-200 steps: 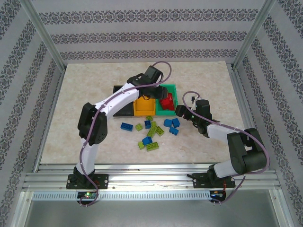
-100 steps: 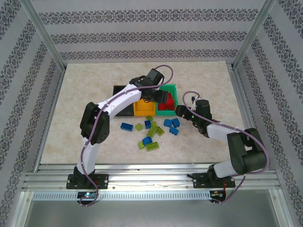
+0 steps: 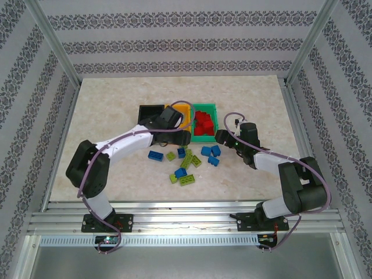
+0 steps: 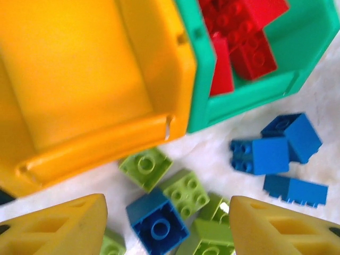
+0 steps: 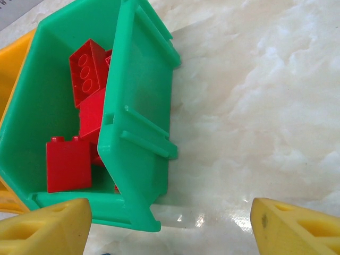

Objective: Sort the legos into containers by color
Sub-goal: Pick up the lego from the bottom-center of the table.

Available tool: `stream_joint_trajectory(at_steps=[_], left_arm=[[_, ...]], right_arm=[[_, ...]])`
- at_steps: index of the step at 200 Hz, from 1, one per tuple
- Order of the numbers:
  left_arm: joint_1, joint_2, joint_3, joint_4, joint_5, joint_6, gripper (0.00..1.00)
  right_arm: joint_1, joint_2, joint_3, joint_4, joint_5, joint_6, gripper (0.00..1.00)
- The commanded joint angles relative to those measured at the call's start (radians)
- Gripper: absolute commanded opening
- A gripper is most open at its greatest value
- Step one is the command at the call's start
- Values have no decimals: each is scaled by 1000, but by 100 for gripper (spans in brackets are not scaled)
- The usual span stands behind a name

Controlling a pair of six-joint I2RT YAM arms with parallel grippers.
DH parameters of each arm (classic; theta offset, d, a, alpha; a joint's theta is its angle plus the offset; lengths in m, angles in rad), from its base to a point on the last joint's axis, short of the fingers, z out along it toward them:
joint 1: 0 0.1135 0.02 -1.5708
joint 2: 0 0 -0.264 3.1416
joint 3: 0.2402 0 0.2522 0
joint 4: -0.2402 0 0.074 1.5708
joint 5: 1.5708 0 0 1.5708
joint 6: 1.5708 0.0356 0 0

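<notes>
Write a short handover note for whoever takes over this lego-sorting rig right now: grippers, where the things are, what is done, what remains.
Left gripper: open, empty, hovering over loose lime bricks and blue bricks in front of the orange-yellow bin.
Right gripper: open, empty, beside the green bin.
Done: red bricks lie in the green bin.
To do: blue and lime bricks lie on the table; orange-yellow bin looks empty, black bin unclear.

The left arm [image 3: 125,139] is angling its forearm toward 2 o'clock, with the left gripper [image 3: 181,138] facing down and its yellow fingers [image 4: 58,228] spread wide. The right arm [image 3: 273,163] is pointing toward 10 o'clock, with the right gripper [image 3: 221,136] low and its fingers [image 5: 45,226] gaping apart.
</notes>
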Motion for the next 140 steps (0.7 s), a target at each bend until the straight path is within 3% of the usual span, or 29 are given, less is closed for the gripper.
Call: stream_joint_trajectory(at_steps=[1, 53, 100, 140], left_arm=[[-9, -53, -66, 44, -25, -10, 62], [20, -116, -191, 43, -63, -8, 62], [77, -144, -236, 89, -60, -30, 62], [184, -212, -356, 207, 60, -86, 62]], right_arm=[[25, -25, -36, -20, 15, -11, 78], [112, -106, -49, -169, 35, 21, 78], [352, -198, 55, -391, 207, 28, 77], [503, -130, 162, -458, 218, 62, 75]])
